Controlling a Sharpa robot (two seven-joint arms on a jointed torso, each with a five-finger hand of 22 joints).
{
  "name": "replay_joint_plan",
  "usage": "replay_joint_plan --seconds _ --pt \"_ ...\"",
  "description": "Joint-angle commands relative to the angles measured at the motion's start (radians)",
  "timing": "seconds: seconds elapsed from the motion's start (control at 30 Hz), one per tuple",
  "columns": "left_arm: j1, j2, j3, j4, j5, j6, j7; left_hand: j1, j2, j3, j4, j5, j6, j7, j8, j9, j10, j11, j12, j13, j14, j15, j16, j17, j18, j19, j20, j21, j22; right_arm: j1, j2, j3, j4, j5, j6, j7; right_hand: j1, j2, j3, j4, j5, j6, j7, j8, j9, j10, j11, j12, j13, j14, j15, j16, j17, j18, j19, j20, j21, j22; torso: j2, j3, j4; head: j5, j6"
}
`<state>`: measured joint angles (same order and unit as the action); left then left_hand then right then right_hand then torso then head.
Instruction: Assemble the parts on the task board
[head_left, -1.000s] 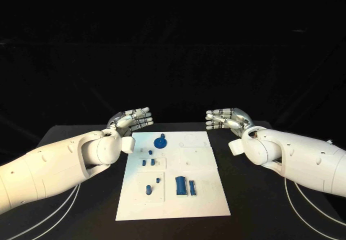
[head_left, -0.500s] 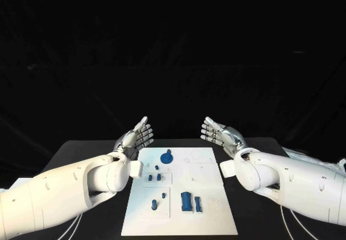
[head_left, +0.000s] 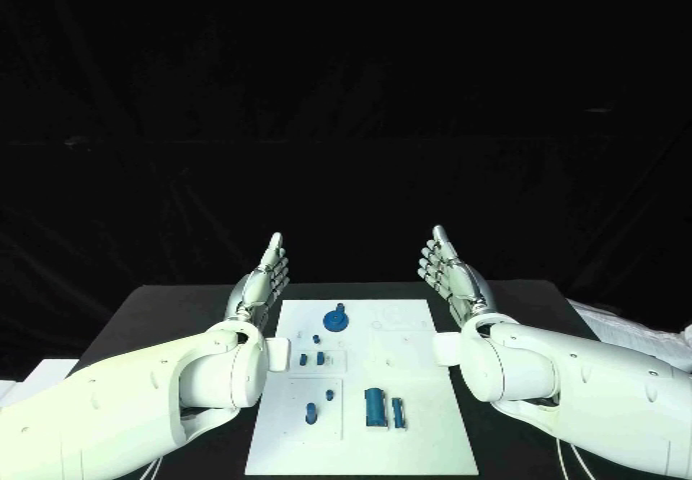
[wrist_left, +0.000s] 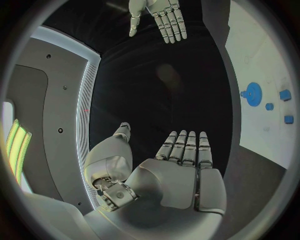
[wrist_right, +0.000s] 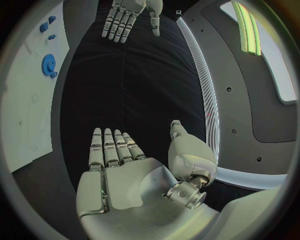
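The white task board (head_left: 411, 390) lies in the middle of the black table. On it sit a round blue gear-like part (head_left: 336, 320), small blue pegs (head_left: 310, 358) and a taller blue block (head_left: 376, 406) near the front. My left hand (head_left: 261, 283) is held flat and upright above the board's far left corner, fingers straight and empty. Facing it, my right hand (head_left: 451, 274) stands the same way above the far right corner, holding nothing. The left wrist view shows my left hand (wrist_left: 178, 172) flat, with the right hand (wrist_left: 161, 17) opposite. The right wrist view mirrors this (wrist_right: 119, 165).
Bare black table (head_left: 159, 310) lies on both sides of the board. White cables (head_left: 570, 462) run along the table under my right arm. The board's edge with the gear (wrist_left: 253, 93) shows in the left wrist view.
Both hands have straightened from curled to flat, palms facing each other, and risen. The camera has tilted up, so the whole picture has shifted.
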<state>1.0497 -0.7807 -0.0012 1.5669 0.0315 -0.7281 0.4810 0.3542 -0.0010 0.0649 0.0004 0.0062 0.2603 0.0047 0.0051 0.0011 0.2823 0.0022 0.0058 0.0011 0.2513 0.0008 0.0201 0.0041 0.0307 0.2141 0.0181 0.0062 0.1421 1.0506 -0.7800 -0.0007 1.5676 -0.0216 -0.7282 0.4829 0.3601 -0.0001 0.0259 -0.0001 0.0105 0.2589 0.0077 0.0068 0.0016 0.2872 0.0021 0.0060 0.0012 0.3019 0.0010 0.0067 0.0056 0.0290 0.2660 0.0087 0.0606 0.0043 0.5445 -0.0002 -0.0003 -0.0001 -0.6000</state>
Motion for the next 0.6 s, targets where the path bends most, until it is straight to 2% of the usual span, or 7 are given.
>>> replay_joint_plan --seconds 0.03,0.27,0.3,0.6 --pt "0.000 0.001 0.001 0.003 -0.032 -0.042 0.039 -0.110 0.001 -0.065 0.000 -0.006 -0.080 -0.005 -0.005 -0.001 -0.088 -0.002 -0.006 -0.001 -0.078 -0.001 -0.020 -0.004 -0.031 -0.066 -0.018 -0.006 -0.044 -0.001 0.000 0.001 0.002 0.022 -0.042 0.037 -0.111 0.000 -0.026 0.000 -0.011 -0.080 -0.008 -0.007 -0.002 -0.089 -0.002 -0.006 -0.001 -0.093 -0.001 -0.007 -0.006 -0.029 -0.082 -0.009 -0.061 -0.004 0.000 0.0002 0.0003 0.000 0.000" --pt "0.000 0.001 0.001 0.003 -0.032 -0.042 0.039 -0.173 0.001 -0.065 0.000 -0.006 -0.127 -0.005 -0.005 -0.001 -0.138 -0.002 -0.006 -0.001 -0.123 -0.001 -0.020 -0.004 -0.031 -0.104 -0.018 -0.006 -0.070 -0.001 0.000 0.001 0.002 0.022 -0.042 0.037 -0.176 0.000 -0.026 0.000 -0.011 -0.127 -0.008 -0.007 -0.002 -0.140 -0.002 -0.006 -0.001 -0.148 -0.001 -0.007 -0.006 -0.029 -0.130 -0.009 -0.061 -0.004 0.000 0.0002 0.0003 0.000 0.000" --pt "0.000 0.001 0.001 0.003 -0.032 -0.042 0.039 -0.180 0.001 -0.065 0.000 -0.006 -0.133 -0.005 -0.005 -0.001 -0.144 -0.002 -0.006 -0.001 -0.128 -0.001 -0.020 -0.004 -0.031 -0.109 -0.018 -0.006 -0.142 -0.001 0.000 0.001 0.002 0.022 -0.042 0.037 -0.182 0.000 -0.026 0.000 -0.011 -0.132 -0.008 -0.007 -0.002 -0.146 -0.002 -0.006 -0.001 -0.154 -0.001 -0.007 -0.006 -0.029 -0.135 -0.009 -0.061 -0.004 0.000 0.0002 0.0003 0.000 0.000" --pt "0.000 0.001 0.001 0.003 -0.032 -0.042 0.039 -0.233 0.001 -0.065 0.000 -0.006 -0.171 -0.005 -0.005 -0.001 -0.186 -0.002 -0.006 -0.001 -0.165 -0.001 -0.020 -0.004 -0.031 -0.139 -0.018 -0.006 -0.142 -0.001 0.000 0.001 0.002 0.022 -0.042 0.037 -0.235 0.000 -0.026 0.000 -0.011 -0.168 -0.008 -0.007 -0.002 -0.189 -0.002 -0.006 -0.001 -0.199 -0.001 -0.007 -0.006 -0.029 -0.172 -0.009 -0.061 -0.004 0.000 0.0002 0.0003 0.000 0.000"
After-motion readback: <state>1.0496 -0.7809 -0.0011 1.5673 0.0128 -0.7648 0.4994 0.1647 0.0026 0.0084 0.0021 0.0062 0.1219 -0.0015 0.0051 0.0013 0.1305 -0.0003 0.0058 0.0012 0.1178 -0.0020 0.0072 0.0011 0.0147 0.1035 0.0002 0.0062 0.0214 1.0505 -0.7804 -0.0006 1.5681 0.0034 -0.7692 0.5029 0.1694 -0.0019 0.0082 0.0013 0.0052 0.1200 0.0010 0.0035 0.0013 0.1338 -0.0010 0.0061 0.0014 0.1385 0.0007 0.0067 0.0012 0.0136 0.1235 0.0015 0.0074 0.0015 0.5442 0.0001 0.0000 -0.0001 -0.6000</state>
